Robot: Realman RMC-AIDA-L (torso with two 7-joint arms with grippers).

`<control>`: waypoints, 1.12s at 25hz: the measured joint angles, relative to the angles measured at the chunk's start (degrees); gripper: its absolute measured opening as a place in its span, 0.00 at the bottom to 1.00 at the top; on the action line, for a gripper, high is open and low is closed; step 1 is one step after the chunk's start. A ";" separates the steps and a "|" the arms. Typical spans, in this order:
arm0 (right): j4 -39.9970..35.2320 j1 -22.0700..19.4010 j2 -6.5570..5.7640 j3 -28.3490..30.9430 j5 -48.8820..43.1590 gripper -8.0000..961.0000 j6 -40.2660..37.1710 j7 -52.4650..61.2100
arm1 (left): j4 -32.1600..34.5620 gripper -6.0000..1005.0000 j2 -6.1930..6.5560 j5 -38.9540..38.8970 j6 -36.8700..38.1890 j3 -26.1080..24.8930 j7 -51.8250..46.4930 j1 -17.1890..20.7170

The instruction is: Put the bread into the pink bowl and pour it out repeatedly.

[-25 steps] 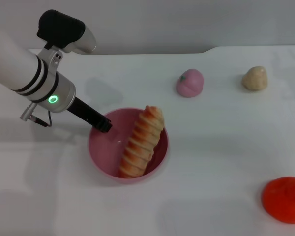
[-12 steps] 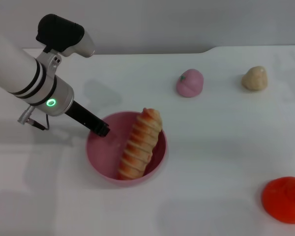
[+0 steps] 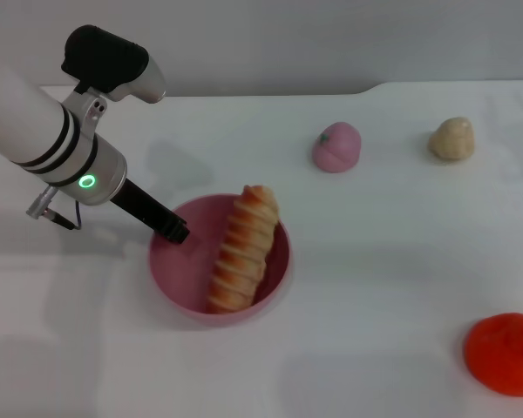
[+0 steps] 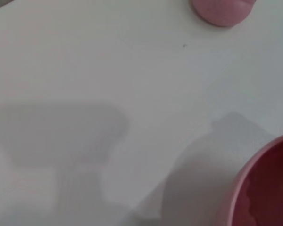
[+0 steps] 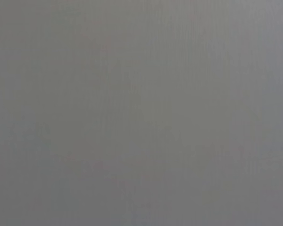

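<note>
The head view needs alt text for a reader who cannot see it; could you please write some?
The bread lies in the pink bowl on a white table, one end jutting over the far rim, while the left gripper sits at the bowl's left rim. Farther right lie a pink peach toy, a beige lump and an orange-red round piece.
</note>
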 joint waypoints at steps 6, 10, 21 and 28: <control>0.41 0.05 0.00 -0.02 0.00 0.45 0.00 0.00 | 0.50 0.09 0.01 0.01 -0.92 -0.22 -0.03 -0.11; 0.48 0.09 0.00 -0.08 0.00 0.45 0.00 0.00 | 1.14 0.14 0.01 -0.04 -1.40 -0.23 -0.21 -0.19; 1.11 0.11 -0.02 0.09 0.00 0.45 0.03 0.00 | 8.10 0.37 0.26 -0.07 -4.40 -1.35 -2.05 0.91; 1.61 0.33 -0.09 0.14 0.00 0.45 0.02 0.05 | 16.22 0.54 0.39 2.71 -8.52 -5.36 -2.13 1.79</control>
